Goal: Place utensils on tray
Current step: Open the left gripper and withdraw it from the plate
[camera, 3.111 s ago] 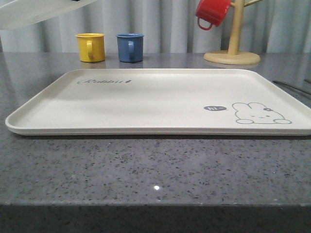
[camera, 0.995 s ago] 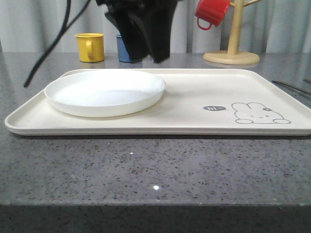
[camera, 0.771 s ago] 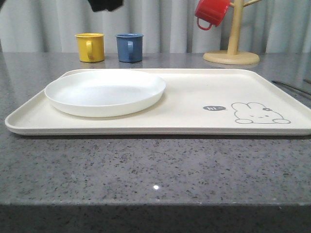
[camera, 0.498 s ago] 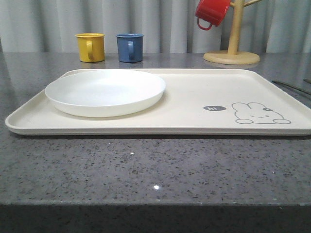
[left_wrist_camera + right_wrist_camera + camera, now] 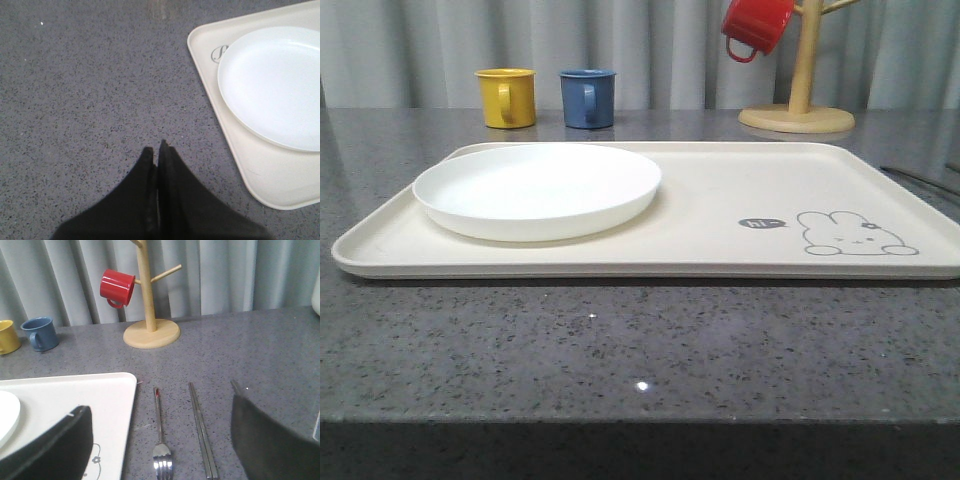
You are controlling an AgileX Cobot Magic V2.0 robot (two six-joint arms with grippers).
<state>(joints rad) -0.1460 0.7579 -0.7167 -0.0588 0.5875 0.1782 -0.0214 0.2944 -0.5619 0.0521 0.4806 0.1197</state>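
Note:
The white plate lies flat on the left half of the cream tray. My left gripper is shut and empty, hovering over bare counter beside the tray's left rim, apart from the plate. A silver fork and a pair of metal chopsticks lie side by side on the counter just right of the tray. My right gripper is open above them, its dark fingers wide apart. The spoon is partly out of view.
A yellow mug and a blue mug stand behind the tray. A wooden mug tree with a red mug hanging on it stands at the back right. The grey counter reaches to the front edge.
The plate, held high at the top left at first, came down onto the tray's left half. The left gripper let go, rose, and left the front view.

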